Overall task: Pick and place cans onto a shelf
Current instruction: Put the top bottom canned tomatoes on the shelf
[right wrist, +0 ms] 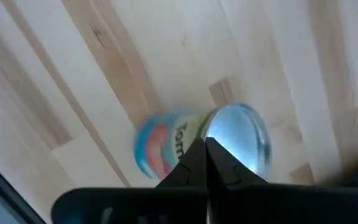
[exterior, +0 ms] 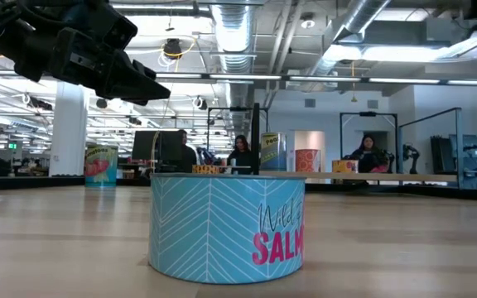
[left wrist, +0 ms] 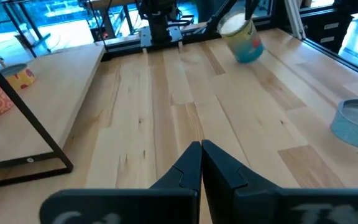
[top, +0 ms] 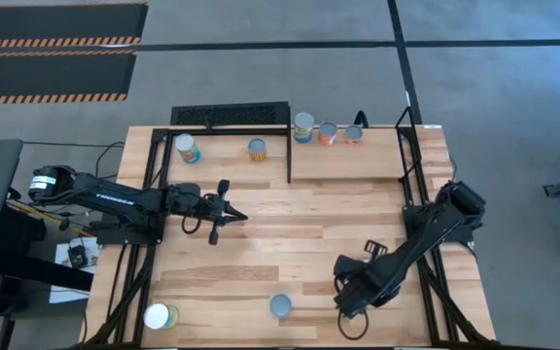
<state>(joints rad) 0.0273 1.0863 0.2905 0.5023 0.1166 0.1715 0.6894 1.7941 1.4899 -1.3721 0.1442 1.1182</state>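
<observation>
The right gripper [right wrist: 205, 144] has its jaws pressed together with nothing between them; in its wrist view a can with a blue and red label [right wrist: 197, 142] lies on its side on the surface just past the tips, so the jaws seem to have closed without catching it. In the high view this gripper [top: 363, 271] sits low near the front edge of the surface, toward the right corner, its arm reaching in from the right edge. The left gripper [top: 233, 216] also has its jaws shut and empty, held out flat over the middle of the surface, apparently waiting. A pale blue can [top: 281, 306] stands near the front edge, just left of the right gripper, and a white-topped can [top: 159, 316] stands at the front left corner. The shelf [top: 348, 156] lines the rear edge at the right; three cans [top: 328, 131] stand along its back, and two more [top: 221, 149] on the surface to its left, not yet placed.
</observation>
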